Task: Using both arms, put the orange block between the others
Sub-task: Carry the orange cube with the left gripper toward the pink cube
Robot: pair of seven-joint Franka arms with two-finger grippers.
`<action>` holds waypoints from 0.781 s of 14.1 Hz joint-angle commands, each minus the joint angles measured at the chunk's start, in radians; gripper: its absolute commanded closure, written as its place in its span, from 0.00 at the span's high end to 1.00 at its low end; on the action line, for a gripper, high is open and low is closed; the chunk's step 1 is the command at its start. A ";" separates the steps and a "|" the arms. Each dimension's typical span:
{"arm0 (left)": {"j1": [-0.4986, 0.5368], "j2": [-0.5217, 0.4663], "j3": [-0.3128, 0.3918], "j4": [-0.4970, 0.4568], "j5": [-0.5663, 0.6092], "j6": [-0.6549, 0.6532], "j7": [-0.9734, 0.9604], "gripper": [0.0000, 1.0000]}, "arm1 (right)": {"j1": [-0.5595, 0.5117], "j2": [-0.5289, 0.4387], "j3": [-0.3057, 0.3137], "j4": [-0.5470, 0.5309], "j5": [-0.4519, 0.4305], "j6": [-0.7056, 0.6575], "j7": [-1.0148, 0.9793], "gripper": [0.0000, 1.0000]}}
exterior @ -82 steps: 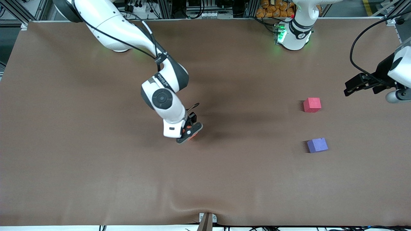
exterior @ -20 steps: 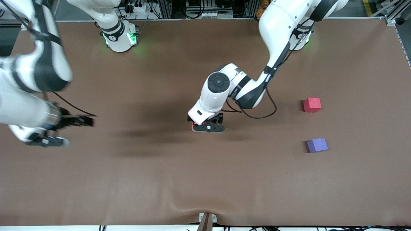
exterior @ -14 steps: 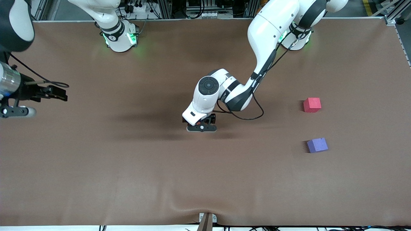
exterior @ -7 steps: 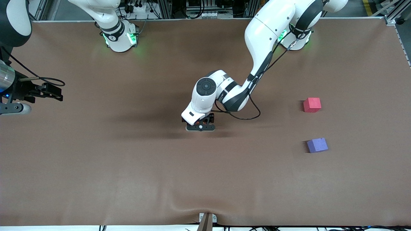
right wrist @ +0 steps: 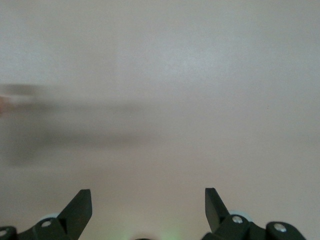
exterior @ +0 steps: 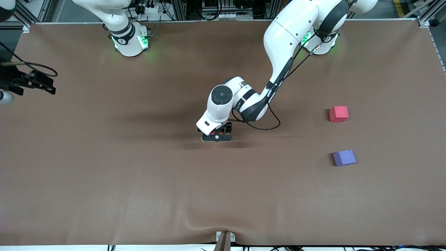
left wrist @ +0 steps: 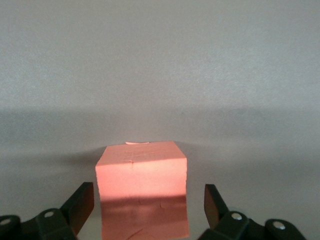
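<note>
While the left pincer (left wrist: 145,212) is straddling the orange block (left wrist: 142,187) on the table (exterior: 139,181), its fingers are standing wide, clear of the cube's sides. Over the table's right-arm end, the right pincer (right wrist: 145,210) is hanging wide and empty.

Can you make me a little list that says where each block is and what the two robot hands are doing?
orange block: on the table mid-way along, between the left gripper's fingers, gaps both sides
left gripper: open, down around the orange block
right gripper: open, holding nothing, up at the right arm's end of the table
pinkish-red block: toward the left arm's end
purple-blue block: nearer the front camera than the pinkish-red block
</note>
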 commanded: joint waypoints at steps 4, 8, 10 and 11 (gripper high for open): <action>-0.006 0.018 0.013 0.032 0.023 -0.015 -0.021 0.03 | 0.019 -0.046 -0.033 -0.024 0.019 0.010 0.114 1.00; 0.040 -0.053 0.013 0.025 0.026 -0.016 -0.028 0.00 | -0.005 -0.045 -0.035 -0.012 0.018 0.015 0.097 1.00; 0.084 -0.109 0.024 0.025 0.029 -0.016 -0.018 0.00 | -0.016 -0.046 -0.035 -0.004 0.018 0.005 0.098 1.00; 0.116 -0.151 0.024 0.015 0.031 -0.018 -0.012 0.00 | -0.017 -0.045 -0.035 -0.003 0.018 0.005 0.098 1.00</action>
